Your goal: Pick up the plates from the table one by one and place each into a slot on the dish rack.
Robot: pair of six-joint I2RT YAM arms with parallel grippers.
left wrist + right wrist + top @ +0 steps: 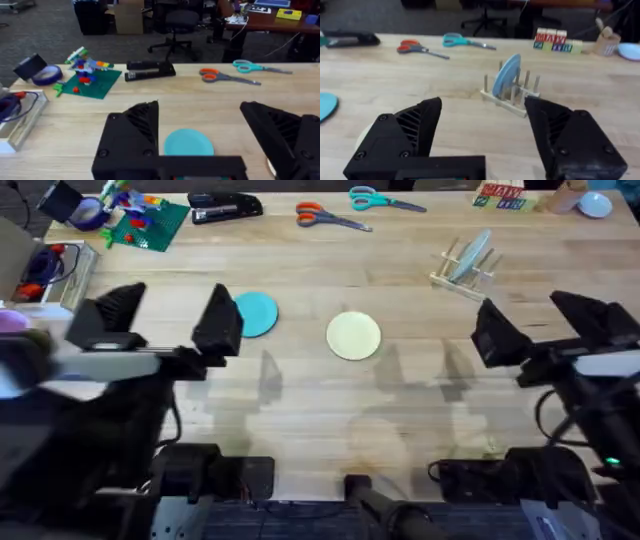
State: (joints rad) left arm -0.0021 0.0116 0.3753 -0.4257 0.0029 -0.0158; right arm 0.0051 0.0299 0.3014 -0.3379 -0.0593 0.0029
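Two plates lie flat on the table (300,410) in front of me, and I read the layout from the biggest thing down. The wood tabletop carries everything, with clutter pushed to the far edge, which leaves the middle open for the arms to work. The left gripper (170,320) hangs above the near left part of the table with its jaws spread wide and nothing between them; the left wrist view looks past its own fingers straight at the teal plate (189,142), so I judge I have it lined up as the first pick. The right gripper (545,325) is likewise spread and empty, and its camera frames the dish rack (511,95), which suggests it is staged on the rack side. The rack stands toward the far right of the table, well apart from both plates, already holding a pale blue-grey plate (474,256) leaning upright between its dowels; free slots seem to remain beside it. The teal plate (256,313) rests just beside the left gripper, and the cream plate (353,336) sits near the table's middle, between the two arms. Both being thin and flat on the wood, I expect grabbing an edge will be the tricky part.
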